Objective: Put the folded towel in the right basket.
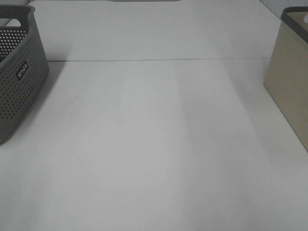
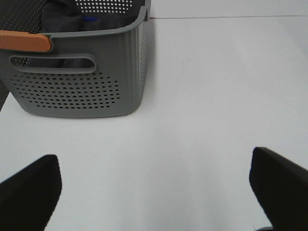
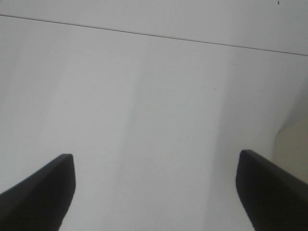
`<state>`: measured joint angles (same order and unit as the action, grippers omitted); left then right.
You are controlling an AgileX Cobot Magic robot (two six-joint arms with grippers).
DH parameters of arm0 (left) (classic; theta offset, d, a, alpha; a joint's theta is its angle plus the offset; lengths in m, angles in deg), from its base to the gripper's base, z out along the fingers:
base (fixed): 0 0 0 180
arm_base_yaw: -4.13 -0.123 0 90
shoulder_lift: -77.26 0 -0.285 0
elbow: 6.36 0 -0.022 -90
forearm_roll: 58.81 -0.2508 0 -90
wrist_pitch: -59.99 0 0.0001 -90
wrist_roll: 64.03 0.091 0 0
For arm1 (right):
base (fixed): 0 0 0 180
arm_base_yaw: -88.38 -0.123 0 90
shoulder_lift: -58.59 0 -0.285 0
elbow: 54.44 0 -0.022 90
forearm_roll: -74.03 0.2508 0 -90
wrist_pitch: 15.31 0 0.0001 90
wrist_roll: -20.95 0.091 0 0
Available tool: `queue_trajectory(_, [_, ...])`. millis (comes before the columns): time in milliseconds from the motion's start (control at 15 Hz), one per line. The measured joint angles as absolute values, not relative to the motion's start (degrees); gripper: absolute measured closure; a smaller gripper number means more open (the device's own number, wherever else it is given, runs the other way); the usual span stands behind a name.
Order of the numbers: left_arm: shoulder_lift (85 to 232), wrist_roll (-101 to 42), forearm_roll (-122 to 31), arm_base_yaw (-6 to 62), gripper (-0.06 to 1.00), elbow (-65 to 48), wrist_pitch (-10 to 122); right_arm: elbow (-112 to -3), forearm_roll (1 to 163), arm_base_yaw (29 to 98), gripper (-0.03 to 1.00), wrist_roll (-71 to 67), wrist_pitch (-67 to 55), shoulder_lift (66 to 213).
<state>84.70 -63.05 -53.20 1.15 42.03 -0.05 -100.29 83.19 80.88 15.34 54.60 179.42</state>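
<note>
The right basket [image 1: 288,82] is beige with a dark rim and stands at the table's right edge. A sliver of it shows in the right wrist view [image 3: 294,149]. A small pale patch [image 1: 305,19] shows inside its rim; I cannot tell what it is. No folded towel lies on the table. My left gripper [image 2: 154,192] is open and empty over bare table, short of the grey basket. My right gripper [image 3: 154,192] is open and empty over bare table, beside the beige basket. Neither gripper shows in the exterior view.
A grey perforated basket [image 1: 19,72] stands at the left edge; the left wrist view [image 2: 82,91] shows dark grey cloth [image 2: 62,19] in it and an orange strip [image 2: 24,42] across its rim. A seam [image 1: 159,60] runs across the white table.
</note>
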Motion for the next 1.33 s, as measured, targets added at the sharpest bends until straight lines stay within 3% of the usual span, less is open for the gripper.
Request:
queue_trajectory(333, [84.7,-63.1,-53.3,1.1,-0.05,42.0,-0.1,-93.6,81.6,80.7,0.09,19.1,54.5,174.3])
queue_trajectory(467, [84.7,-63.1,-53.3,1.1,-0.05,42.0,-0.1,-83.8,81.5,80.7,0.09,20.4,54.4,166.9])
queue_trajectory(533, [84.7,-63.1,-53.3,1.1,-0.05,42.0,-0.1,-68.9,80.9,80.7,0.09,20.5,51.8,155.5])
queue_trajectory(867, [84.7,-63.1,-53.3,1.1,-0.05,42.0,-0.1,-37.0,80.6,80.7,0.09,20.3,43.3,125.5])
queue_trajectory(1333, [84.7,-63.1,-53.3,1.1,-0.05,42.0,-0.1,-16.2,80.6,80.7,0.09,18.8,43.0,92.3])
